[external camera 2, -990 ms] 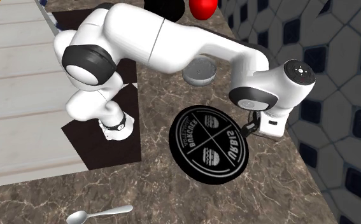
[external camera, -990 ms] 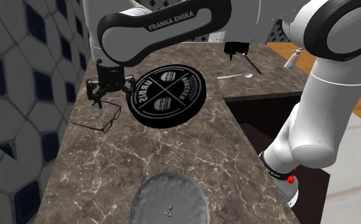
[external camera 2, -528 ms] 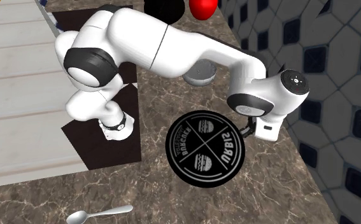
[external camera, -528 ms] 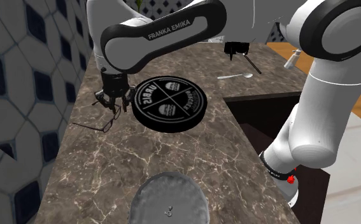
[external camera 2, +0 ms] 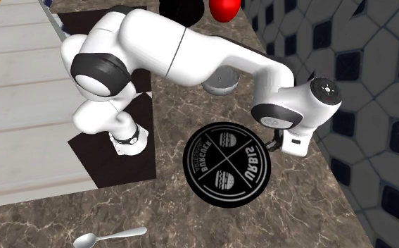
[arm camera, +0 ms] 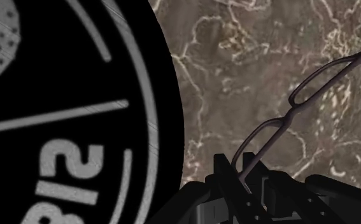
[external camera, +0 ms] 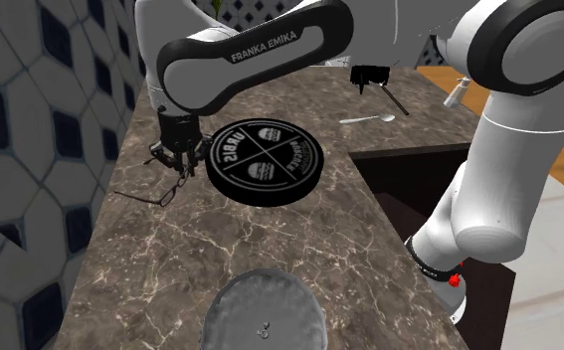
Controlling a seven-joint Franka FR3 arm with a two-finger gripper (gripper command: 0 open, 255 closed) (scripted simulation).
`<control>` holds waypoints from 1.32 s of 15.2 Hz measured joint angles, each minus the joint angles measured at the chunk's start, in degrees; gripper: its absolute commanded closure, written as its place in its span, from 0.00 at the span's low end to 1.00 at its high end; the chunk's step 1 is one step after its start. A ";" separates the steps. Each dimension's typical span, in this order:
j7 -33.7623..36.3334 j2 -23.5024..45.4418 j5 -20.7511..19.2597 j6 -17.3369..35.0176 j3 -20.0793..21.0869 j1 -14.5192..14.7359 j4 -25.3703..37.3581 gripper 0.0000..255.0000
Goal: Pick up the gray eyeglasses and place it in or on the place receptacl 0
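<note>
On the left of the worktop (external camera: pixel 270 249), close to the tiled wall, the glasses (external camera: pixel 174 187) are seen lying flat on the marble, not yet lifted. The gripper (external camera: pixel 176 163) is lowered onto their right-hand lens, and in the wrist view its fingers (arm camera: pixel 223 170) are drawn close together with the thin rim caught between them, so the frame is judged to be pinched (a narrow hold on a slender wire). Just right of the glasses and apart from them, a black disc (external camera: pixel 263 162) with a burger print rests on the worktop. The grey plate at the front of the worktop is taken to be the likely receptacle, though that cannot be confirmed. Farther right and far back, a spoon (external camera: pixel 369 118) is laid well clear of the work.

The step in hand is judged to be the grasp, at its close. For the next move, a straight lift is called for, slow enough that the light frame is not twisted out of the pinch. A short carry to the front over the grey plate would then be needed before release.
</note>
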 measured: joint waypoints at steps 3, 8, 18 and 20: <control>-0.01 -0.17 0.09 -1.45 0.03 -0.01 1.17 1.00; 0.00 -1.15 0.41 -4.93 0.15 -0.08 3.72 1.00; 0.37 -1.90 0.60 -12.41 0.35 0.08 10.51 1.00; 0.39 -2.11 0.67 -13.91 0.38 0.07 11.81 1.00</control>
